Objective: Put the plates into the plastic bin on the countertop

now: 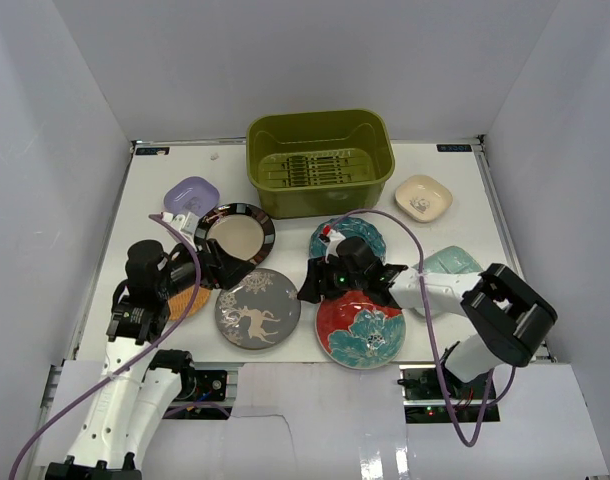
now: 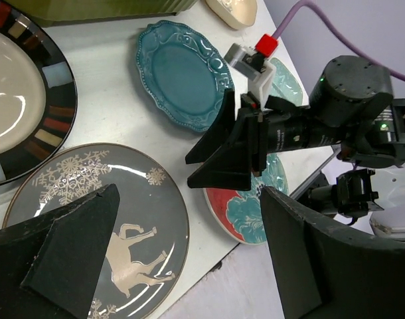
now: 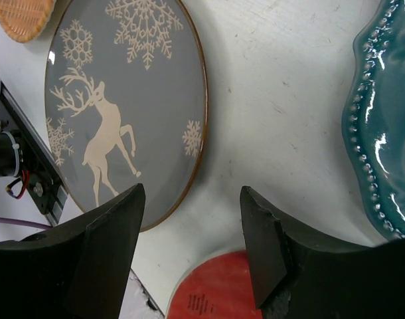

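The plastic bin (image 1: 320, 200) is seen empty; every visible plate (image 1: 257, 310) lies on the countertop (image 1: 230, 170). The left gripper (image 2: 189, 259) is spread wide, the right gripper (image 3: 192, 226) partly; nothing is gripped.

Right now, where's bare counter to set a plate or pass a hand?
Free: far-left corner behind lavender dish; gap between bin and cream dish; right edge between that and mint dish. Crowded: near centre, where deer plate, red plate and teal plate sit close.

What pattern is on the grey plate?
The grey plate shows a cream deer among snowflakes, clearest in the right wrist view.
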{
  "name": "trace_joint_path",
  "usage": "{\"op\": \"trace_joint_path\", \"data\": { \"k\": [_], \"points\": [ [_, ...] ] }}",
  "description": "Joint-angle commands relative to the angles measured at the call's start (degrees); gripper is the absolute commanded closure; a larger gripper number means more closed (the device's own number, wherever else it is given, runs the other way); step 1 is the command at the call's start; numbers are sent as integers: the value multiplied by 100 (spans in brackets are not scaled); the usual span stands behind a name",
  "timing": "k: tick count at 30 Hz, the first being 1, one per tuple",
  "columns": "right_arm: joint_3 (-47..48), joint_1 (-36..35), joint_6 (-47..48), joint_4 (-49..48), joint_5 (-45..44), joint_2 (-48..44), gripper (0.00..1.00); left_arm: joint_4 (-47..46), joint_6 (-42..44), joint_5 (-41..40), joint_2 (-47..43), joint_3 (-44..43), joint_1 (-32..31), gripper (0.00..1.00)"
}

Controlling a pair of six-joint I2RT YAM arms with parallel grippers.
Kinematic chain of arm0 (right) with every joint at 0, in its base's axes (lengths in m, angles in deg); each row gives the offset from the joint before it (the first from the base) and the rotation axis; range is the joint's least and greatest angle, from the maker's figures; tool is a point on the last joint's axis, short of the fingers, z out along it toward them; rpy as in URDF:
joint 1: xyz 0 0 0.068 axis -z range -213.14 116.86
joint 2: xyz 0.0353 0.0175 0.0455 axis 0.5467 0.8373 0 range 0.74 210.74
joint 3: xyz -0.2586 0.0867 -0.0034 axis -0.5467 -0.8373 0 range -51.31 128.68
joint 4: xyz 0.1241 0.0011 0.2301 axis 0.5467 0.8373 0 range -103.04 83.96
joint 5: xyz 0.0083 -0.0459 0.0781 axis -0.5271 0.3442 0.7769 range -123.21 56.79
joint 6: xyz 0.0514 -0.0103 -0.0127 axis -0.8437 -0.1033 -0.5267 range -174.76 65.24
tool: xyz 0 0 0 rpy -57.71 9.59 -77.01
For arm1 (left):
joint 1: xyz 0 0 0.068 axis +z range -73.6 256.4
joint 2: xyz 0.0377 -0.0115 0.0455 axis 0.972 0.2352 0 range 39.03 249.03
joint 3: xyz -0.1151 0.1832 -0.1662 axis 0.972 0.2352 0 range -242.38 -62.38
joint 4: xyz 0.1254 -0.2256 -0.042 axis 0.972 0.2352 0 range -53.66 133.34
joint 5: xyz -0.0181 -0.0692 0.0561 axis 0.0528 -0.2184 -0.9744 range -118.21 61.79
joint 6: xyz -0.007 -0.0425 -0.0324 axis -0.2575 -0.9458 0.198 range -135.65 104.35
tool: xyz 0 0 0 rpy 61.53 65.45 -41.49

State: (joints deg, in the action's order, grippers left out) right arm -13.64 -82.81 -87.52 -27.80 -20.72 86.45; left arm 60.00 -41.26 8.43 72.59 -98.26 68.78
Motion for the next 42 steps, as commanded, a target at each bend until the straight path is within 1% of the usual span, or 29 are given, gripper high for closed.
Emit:
{"op": "trace_joint_path", "data": {
  "k": [1, 7, 9, 10, 16, 18, 21, 22, 25, 26, 28, 29, 31, 32, 33, 34, 36, 37, 39, 41, 42],
  "points": [
    [179, -34, -214, -623, 157, 287, 35, -142, -6, -158, -78, 2, 23, 2],
    [284, -43, -652, -1274, 421, 920, 41, -221, -32, -87, -78, 55, 15, 2],
    [320, -34, -767, -1432, 403, 1139, 45, -213, -32, -96, -95, 63, 15, 2],
    [337, -34, -898, -1572, 412, 1202, 49, -221, -32, -113, -104, 63, 15, 2],
    [311, -34, -1496, -2328, 553, 1703, 57, -222, -32, -122, -113, 63, 15, 2],
    [320, -34, -1585, -2434, 587, 1835, 60, -230, -41, -131, -122, 72, 15, 2],
    [285, -34, -1681, -2584, 606, 1897, 75, -230, -32, -157, -148, 72, 15, 2],
    [180, -43, -1690, -2636, 571, 1862, 84, -222, -41, -175, -148, 72, 15, 2],
    [-127, -43, -1682, -2628, 377, 1450, 92, -230, -41, -219, -174, 81, 15, 2],
    [-224, -25, -1638, -2602, 272, 1100, 92, -230, -50, -228, -174, 72, 15, 2],
    [-383, -25, -1594, -2523, 201, 703, 92, -213, -41, -263, -166, 63, 15, 2],
    [-479, -16, -1550, -2383, 201, 284, 92, -221, -41, -280, -148, 46, 15, 2],
    [-489, 1, -1489, -2172, 253, -140, 92, -152, -50, -394, -122, -24, 15, 2],
    [-454, 19, -1480, -2058, 341, -578, 92, -125, -111, -447, -122, -120, 15, 2],
    [-436, 88, -1488, -1918, 368, -808, 92, -107, -129, -482, -113, -191, 15, 2],
    [-366, 193, -1567, -1794, 342, -1272, 92, -46, -181, -544, -96, -365, 15, 2],
    [-200, 361, -1629, -1645, 289, -1678, 92, 68, -208, -675, -87, -595, 15, 2],
    [-59, 466, -1603, -1513, 237, -2002, 92, 225, -225, -946, -78, -709, 15, 2],
    [439, 799, -1550, -1197, 228, -2233, 92, 393, -217, -1263, -60, -1068, 15, 2],
    [862, 1176, -1287, -898, 97, -2348, 92, 552, -217, -1510, -16, -1237, 15, 2],
    [1291, 1335, -1191, -697, 61, -2314, 92, 578, -252, -1520, -8, -1333, 15, 2]
  ]
}}
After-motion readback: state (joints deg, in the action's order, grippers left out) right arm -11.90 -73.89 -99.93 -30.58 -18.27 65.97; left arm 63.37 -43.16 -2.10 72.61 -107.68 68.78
